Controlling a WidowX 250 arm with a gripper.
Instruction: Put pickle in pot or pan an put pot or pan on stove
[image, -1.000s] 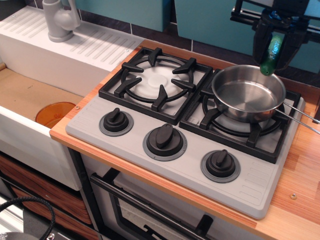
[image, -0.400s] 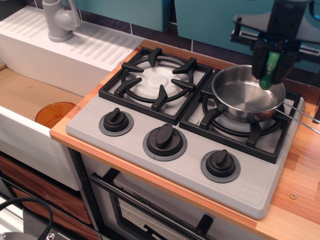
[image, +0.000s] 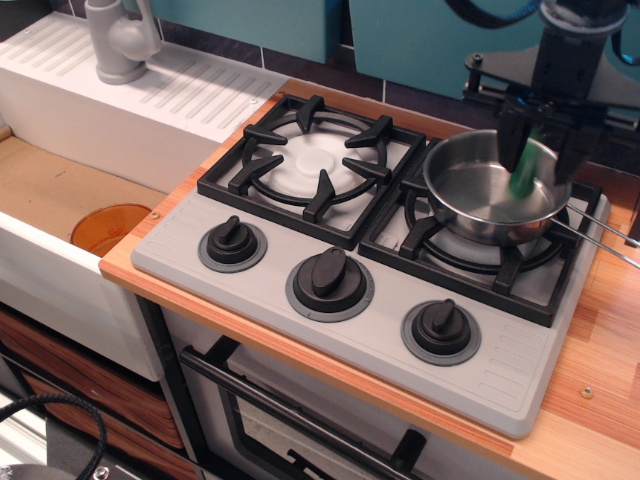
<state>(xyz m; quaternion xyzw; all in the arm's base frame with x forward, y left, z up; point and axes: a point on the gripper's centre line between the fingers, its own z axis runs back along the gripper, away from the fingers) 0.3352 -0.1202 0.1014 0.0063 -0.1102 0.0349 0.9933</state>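
Bench (image: 600, 330): wooden top is carrying the stove.
Stove (image: 330, 330): grey cooktop; right burner is bearing the pan.
Pan (image: 470, 190): sitting level on the right grate, handle trailing right.
Pincer (image: 535, 150): hanging over the pan's far right side, pinching the pickle upright.
Pickle (image: 527, 170): lower end dipping inside the rim; best released low and mid-bowl to avoid a bounce.

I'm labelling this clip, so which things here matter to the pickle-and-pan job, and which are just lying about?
Job: pickle, held in the gripper; pan; stove.
Lying about: orange disc in the sink; grey faucet.
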